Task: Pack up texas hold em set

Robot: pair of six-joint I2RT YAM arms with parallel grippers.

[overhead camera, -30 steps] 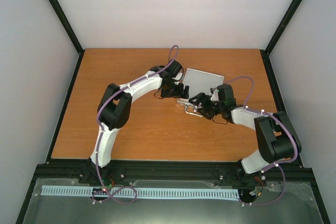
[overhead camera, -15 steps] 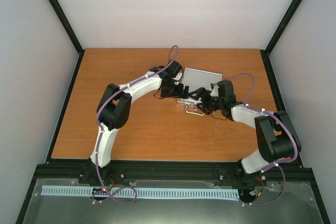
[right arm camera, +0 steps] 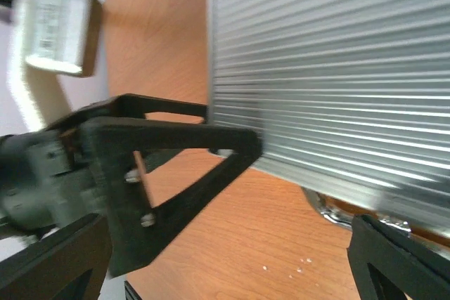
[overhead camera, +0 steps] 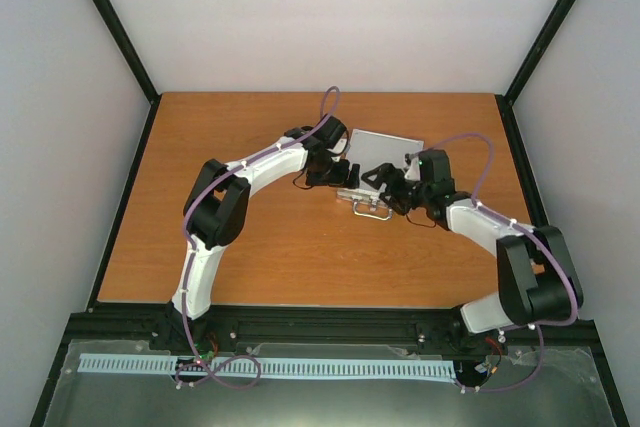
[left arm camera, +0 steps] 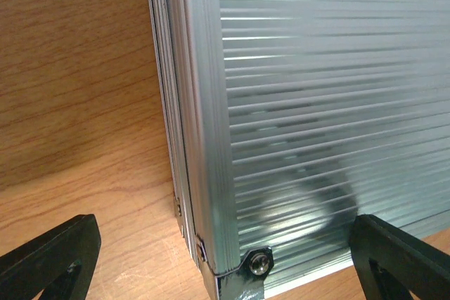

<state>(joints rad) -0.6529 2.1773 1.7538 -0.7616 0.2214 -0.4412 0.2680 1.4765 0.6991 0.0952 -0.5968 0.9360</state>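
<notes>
The silver metal case lies on the table with its ribbed lid facing up, and its contents are hidden. Its chrome handle sticks out at the near side. My left gripper is open at the case's near left corner. In the left wrist view the corner sits between the spread fingers. My right gripper is open and empty just above the case's near edge by the handle. The right wrist view shows the lid and a left finger at the corner.
The wooden table is bounded by a black frame and white walls. Both arms crowd the case's near side. A few white crumbs lie on the wood by the handle.
My right gripper has risen a little above the case's near edge over the handle. The left arm and the case have stayed put.
</notes>
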